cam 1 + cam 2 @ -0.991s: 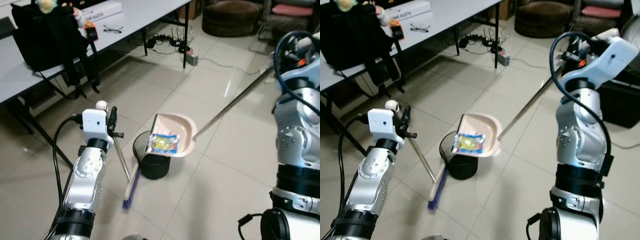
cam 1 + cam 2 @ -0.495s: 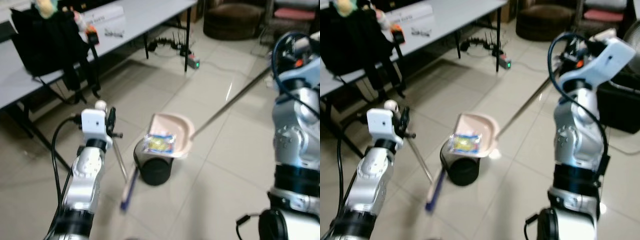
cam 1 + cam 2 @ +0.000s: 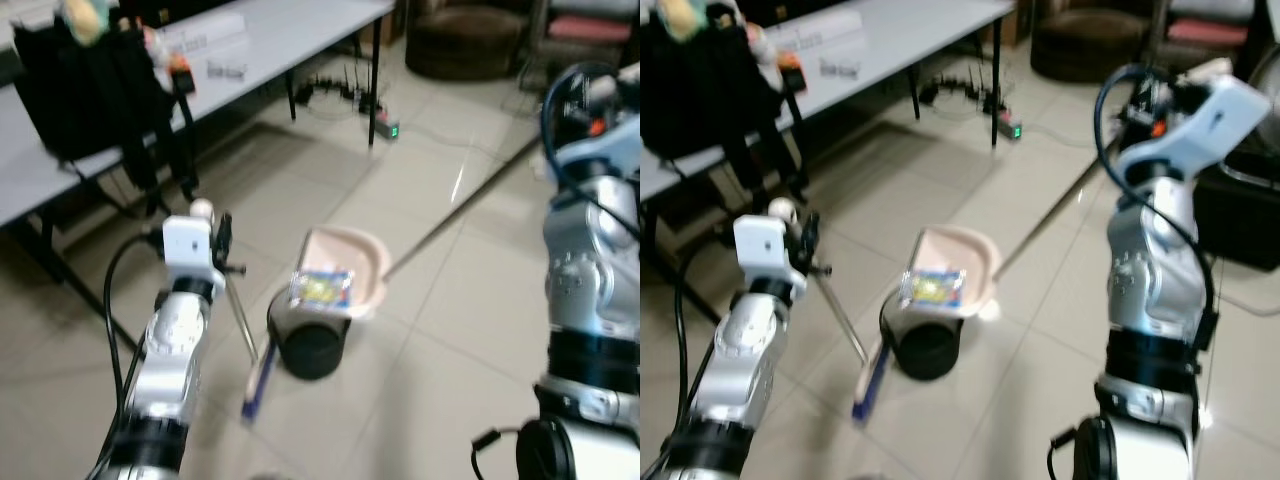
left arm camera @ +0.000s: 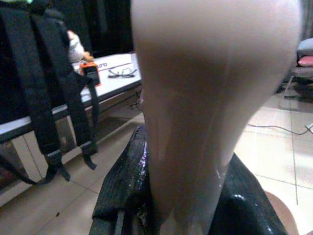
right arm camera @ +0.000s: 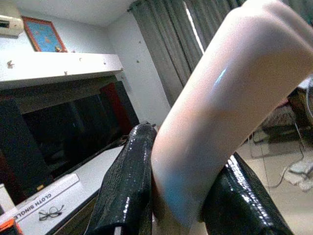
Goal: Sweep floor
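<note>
A beige dustpan (image 3: 350,265) hangs tilted over a black bin (image 3: 310,345) on the tiled floor. A yellow and blue wrapper (image 3: 320,290) lies in the pan at its lower lip. The pan's long metal handle (image 3: 455,215) runs up to my right gripper (image 3: 1140,95), which is shut on its pale grip (image 5: 205,127). My left gripper (image 3: 224,250) is shut on the broom's pale handle top (image 4: 205,98). The broom's shaft slants down to a blue brush head (image 3: 260,378) on the floor beside the bin.
A grey table (image 3: 290,40) at the back left carries a black backpack (image 3: 90,90), glasses and a white box, with its legs nearby. A power strip (image 3: 385,127) and cables lie on the floor behind. A dark round stool (image 3: 468,35) stands at the back.
The whole picture has shifted a little and blurred, so the camera moved. The dustpan stays tilted over the bin with the wrapper in it. Both grips look unchanged.
</note>
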